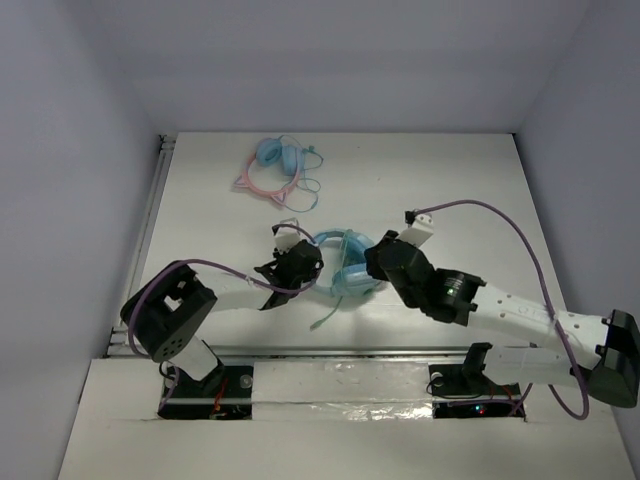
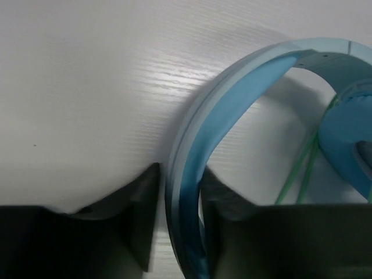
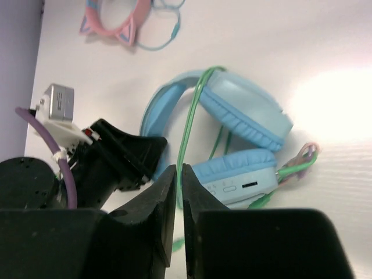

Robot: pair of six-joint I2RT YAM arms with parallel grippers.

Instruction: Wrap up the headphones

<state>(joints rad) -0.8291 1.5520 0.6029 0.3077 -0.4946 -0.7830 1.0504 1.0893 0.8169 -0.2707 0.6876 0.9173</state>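
Note:
The light-blue headphones [image 1: 350,265] lie flat mid-table with their cups folded together [image 3: 244,110]. My left gripper [image 1: 300,262] straddles the blue headband [image 2: 244,87]. Its right finger [image 2: 218,200] touches the band, while a thin strip of table shows between the band and the left finger [image 2: 145,221]. My right gripper [image 3: 179,168] hovers by the cups [image 1: 385,258], shut on nothing above the pale green cable [image 3: 189,122], which runs up over the headband. A loose cable end [image 1: 325,318] trails toward the near edge.
A smaller pair with a pink cat-ear headband [image 1: 275,170] and a blue cord lies at the back left of the table. A metal rail [image 1: 140,250] runs along the left edge. Grey walls close in the back and both sides.

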